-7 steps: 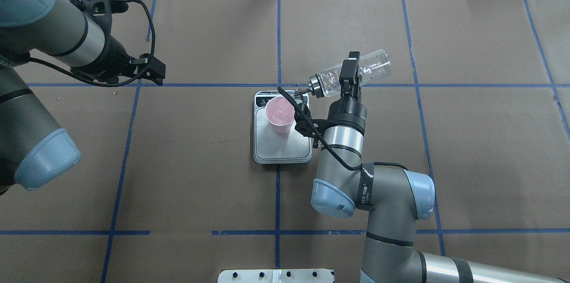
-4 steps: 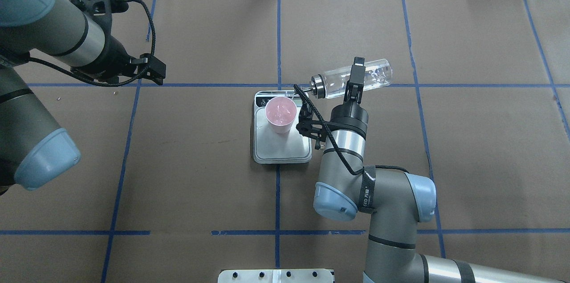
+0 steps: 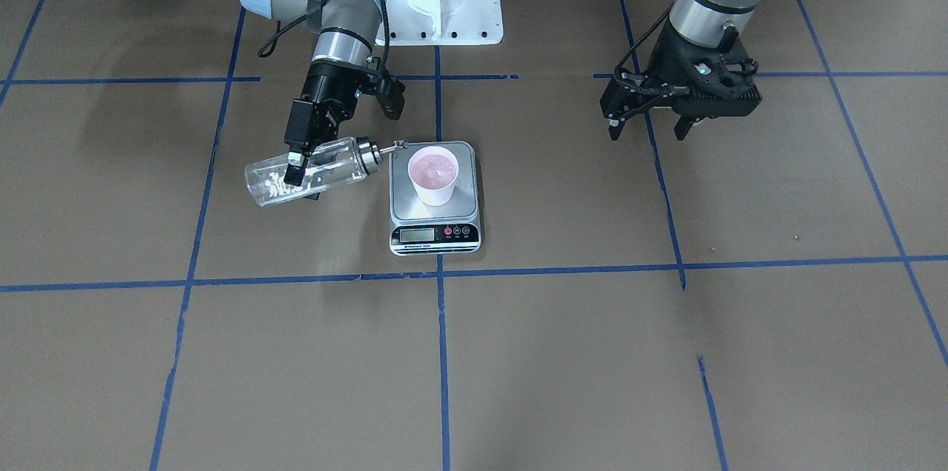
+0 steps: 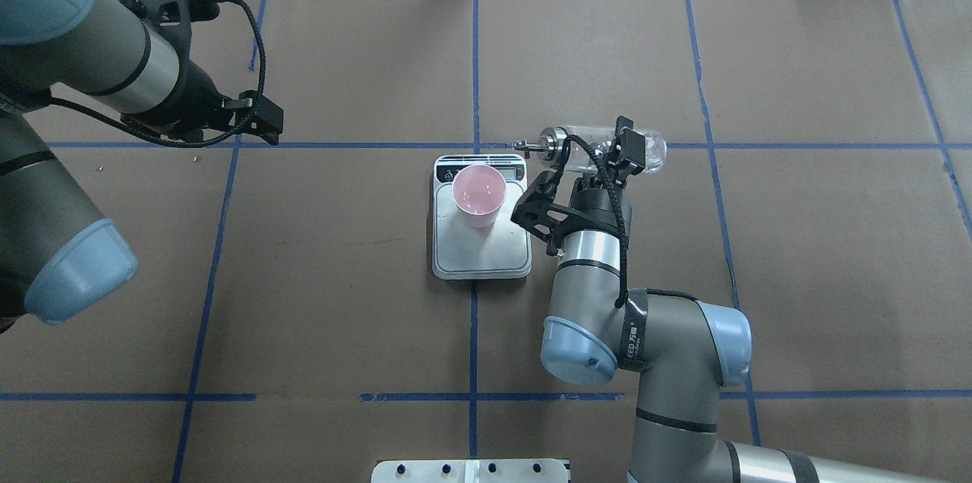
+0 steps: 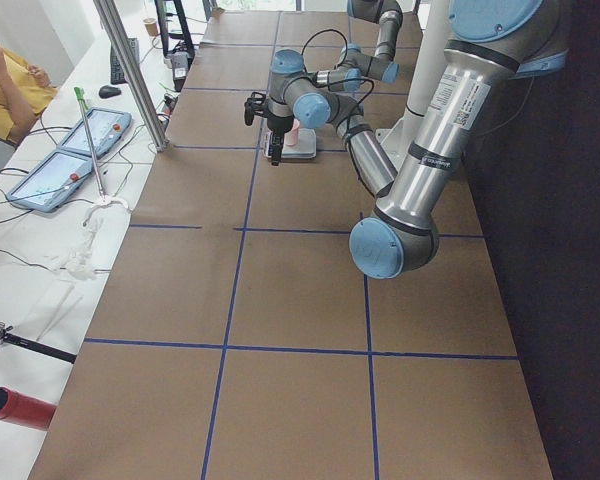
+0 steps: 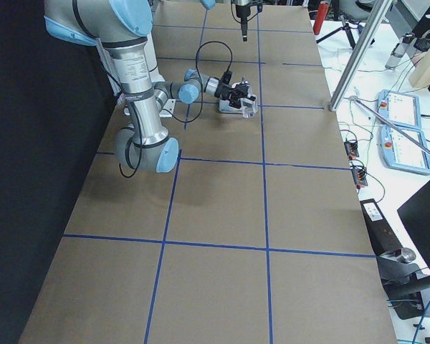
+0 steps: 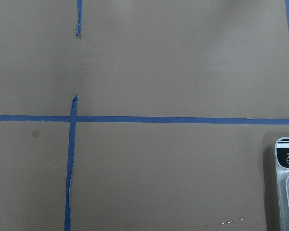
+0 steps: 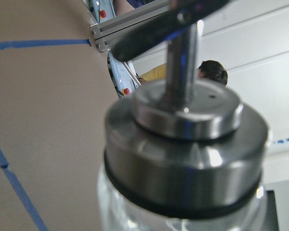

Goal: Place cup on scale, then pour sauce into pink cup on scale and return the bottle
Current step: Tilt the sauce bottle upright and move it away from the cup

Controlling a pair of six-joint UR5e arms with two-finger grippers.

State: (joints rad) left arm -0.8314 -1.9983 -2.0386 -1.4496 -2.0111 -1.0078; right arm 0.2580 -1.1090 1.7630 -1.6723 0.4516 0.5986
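The pink cup [image 4: 479, 196] stands upright on the far part of the scale's steel plate [image 4: 482, 255]; its inside glistens with liquid [image 3: 433, 169]. My right gripper [image 4: 621, 149] is shut on the clear glass bottle [image 4: 588, 150], which lies almost level, just right of the scale. The bottle's spout [image 4: 524, 144] points at the scale's far right corner and stays clear of the cup. The bottle also shows in the front view [image 3: 307, 173], and its silver cap [image 8: 188, 149] fills the right wrist view. My left gripper [image 3: 652, 132] is open and empty, far off to the left.
The scale's display strip [image 3: 435, 234] faces the operators' side. Its corner shows in the left wrist view [image 7: 286, 183]. Blue tape lines [image 4: 474, 65] cross the brown table. A white mount plate [image 4: 471, 471] sits at the near table edge.
My right gripper has shifted the bottle only a little. The bottle has turned with the gripper. The left arm has not moved.
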